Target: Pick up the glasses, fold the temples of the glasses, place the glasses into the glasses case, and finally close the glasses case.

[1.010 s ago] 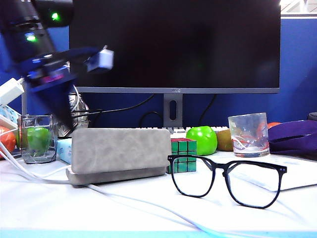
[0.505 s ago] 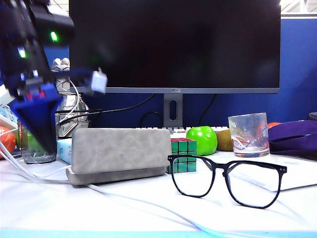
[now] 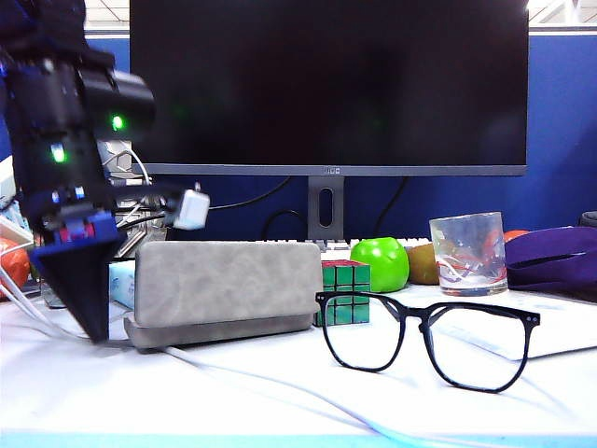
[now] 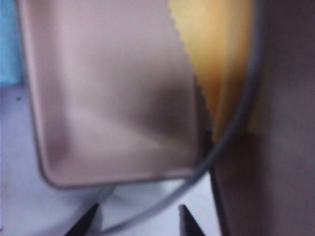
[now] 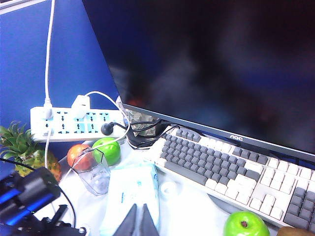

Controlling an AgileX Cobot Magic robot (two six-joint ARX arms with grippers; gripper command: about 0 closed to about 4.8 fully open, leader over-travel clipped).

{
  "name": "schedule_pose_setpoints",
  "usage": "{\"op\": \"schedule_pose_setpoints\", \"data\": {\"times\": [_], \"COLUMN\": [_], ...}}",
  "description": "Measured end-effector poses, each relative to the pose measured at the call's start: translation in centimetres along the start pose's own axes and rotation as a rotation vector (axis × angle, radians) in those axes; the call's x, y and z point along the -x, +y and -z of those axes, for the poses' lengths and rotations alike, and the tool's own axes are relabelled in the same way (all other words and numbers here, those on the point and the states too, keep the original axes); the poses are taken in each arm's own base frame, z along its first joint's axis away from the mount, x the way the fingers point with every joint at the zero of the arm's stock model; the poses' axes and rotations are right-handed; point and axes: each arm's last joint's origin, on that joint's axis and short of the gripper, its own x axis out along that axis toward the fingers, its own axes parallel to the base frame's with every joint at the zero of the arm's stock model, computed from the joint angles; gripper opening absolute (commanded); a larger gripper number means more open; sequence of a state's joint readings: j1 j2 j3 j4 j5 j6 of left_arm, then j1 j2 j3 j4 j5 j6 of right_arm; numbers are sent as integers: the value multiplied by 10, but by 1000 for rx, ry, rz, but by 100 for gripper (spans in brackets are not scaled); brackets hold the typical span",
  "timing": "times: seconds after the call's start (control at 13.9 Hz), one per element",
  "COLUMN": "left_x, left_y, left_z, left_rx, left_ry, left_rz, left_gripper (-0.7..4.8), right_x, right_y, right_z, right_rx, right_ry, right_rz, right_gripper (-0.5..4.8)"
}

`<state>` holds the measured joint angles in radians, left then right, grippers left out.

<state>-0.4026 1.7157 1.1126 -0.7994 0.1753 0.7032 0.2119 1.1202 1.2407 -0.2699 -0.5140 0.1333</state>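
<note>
Left pincer point(image 3: 93, 327) parted, empty, at left end of glasses case point(image 3: 224, 289); right pincer point(image 5: 139, 220) closed, empty; glasses point(image 3: 424, 341) on table point(image 3: 280, 401).

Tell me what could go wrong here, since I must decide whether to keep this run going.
1. The left gripper is low at the open glasses case's end, where a white cable runs; it could snag.
2. The glasses stand unfolded on the right, near a drinking glass.
</note>
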Motion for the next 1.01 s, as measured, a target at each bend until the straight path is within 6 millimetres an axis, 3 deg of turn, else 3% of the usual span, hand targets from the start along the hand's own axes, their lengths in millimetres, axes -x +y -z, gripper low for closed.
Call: {"op": "schedule_pose_setpoints", "data": {"times": [0.22, 0.29, 0.65, 1.01], "left_x": [-7, -7, -4, 25], "left_y": [2, 3, 1, -7], "left_z": [-1, -1, 0, 1], "left_rx": [2, 1, 7, 12], "left_ry": [6, 1, 12, -50], "left_rz": [5, 1, 10, -42], "left_gripper": [8, -6, -6, -6], "right_x": [0, 0, 0, -5], "right_y": [0, 0, 0, -3], "right_z": [0, 0, 0, 4], "right_rx": [0, 0, 0, -11], "right_ry": [0, 0, 0, 20], "right_rz": [0, 0, 0, 1], "right_gripper": [-5, -5, -5, -5]}}
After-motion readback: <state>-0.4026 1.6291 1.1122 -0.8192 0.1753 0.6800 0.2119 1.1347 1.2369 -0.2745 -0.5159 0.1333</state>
